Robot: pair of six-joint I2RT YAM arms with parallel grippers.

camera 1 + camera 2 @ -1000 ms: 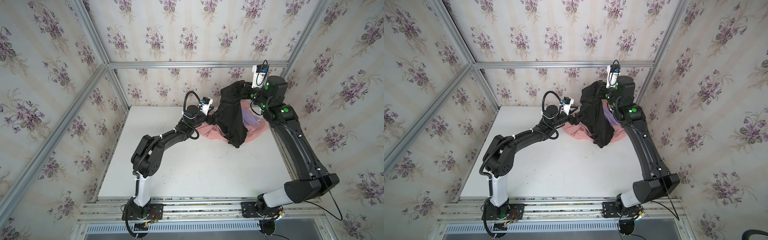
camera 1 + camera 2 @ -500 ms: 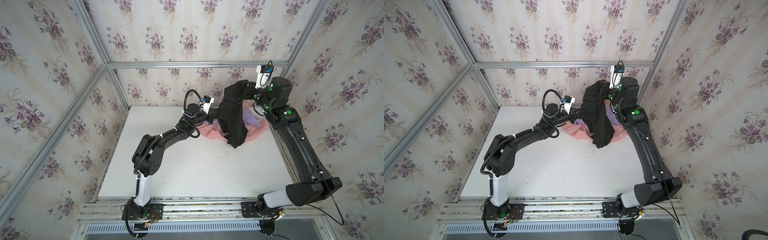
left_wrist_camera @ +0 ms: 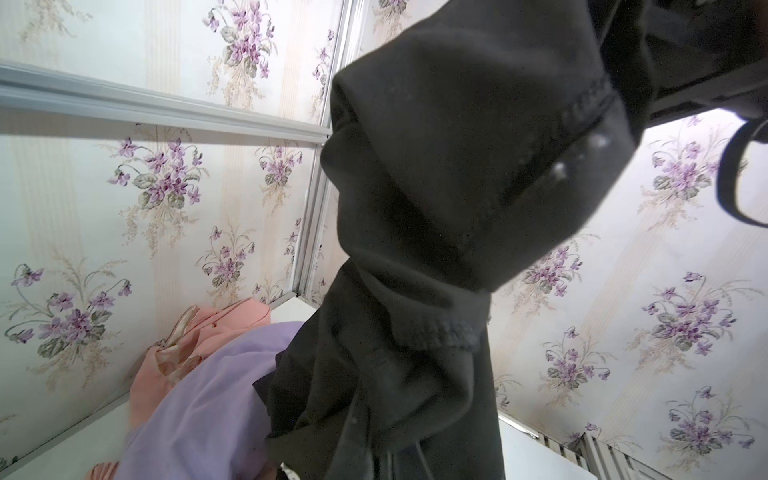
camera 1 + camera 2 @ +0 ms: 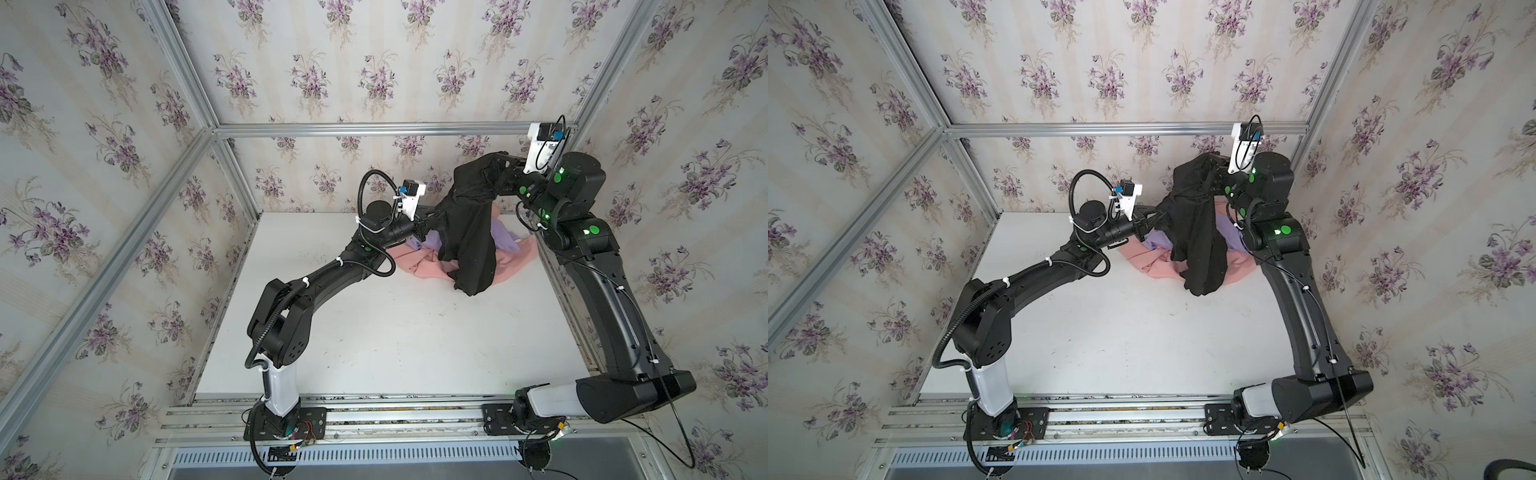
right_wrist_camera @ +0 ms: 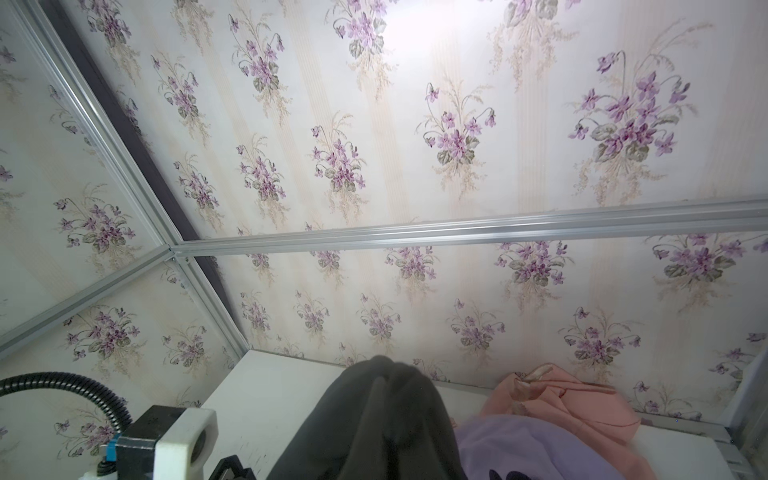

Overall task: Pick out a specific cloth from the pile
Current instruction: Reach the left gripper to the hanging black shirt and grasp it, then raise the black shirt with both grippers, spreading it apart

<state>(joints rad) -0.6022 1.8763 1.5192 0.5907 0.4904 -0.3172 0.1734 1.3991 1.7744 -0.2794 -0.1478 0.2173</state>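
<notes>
Got the cloth (image 4: 469, 232) pinched shut in both grippers: right (image 4: 500, 166) holds the top high at the far right, left (image 4: 432, 216) clamps its side. Its tail drapes on the pile (image 4: 419, 266), so I reckon lifting could drag the purple one (image 4: 505, 239) along.

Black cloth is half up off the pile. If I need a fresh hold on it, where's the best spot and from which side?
Probably the black cloth at its taut upper span, between the right end effector and the left end effector, both shut on it. Come from the open front: there the fabric hangs free above the purple cloth and pink cloth, while its lower hem still lies on them.
</notes>
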